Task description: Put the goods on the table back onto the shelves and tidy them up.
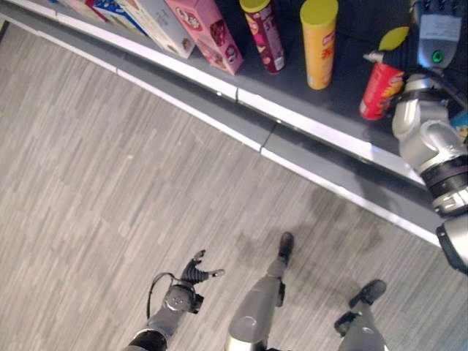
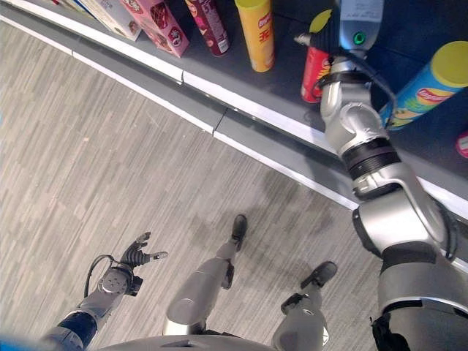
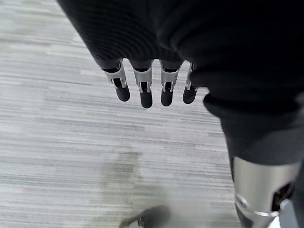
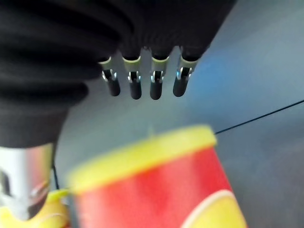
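Note:
A red can with a yellow lid (image 1: 380,91) stands on the dark shelf (image 1: 344,102). It also shows in the right eye view as the red can (image 2: 315,73) and close up in the right wrist view (image 4: 156,190). My right hand (image 1: 437,31) reaches in over the shelf just right of and above the can. Its fingers (image 4: 142,85) are straight, past the lid, and the thumb (image 1: 374,56) is beside the can, not touching it. My left hand (image 1: 196,273) hangs low over the floor with its relaxed fingers (image 3: 145,92) holding nothing.
Left of the red can on the shelf stand a tall yellow can (image 1: 319,44), a maroon can (image 1: 263,33) and pink boxes (image 1: 208,29). A blue-green can with a yellow lid (image 2: 424,84) leans at the right. The shelf's white front edge (image 1: 314,126) runs diagonally above the grey wooden floor (image 1: 110,183).

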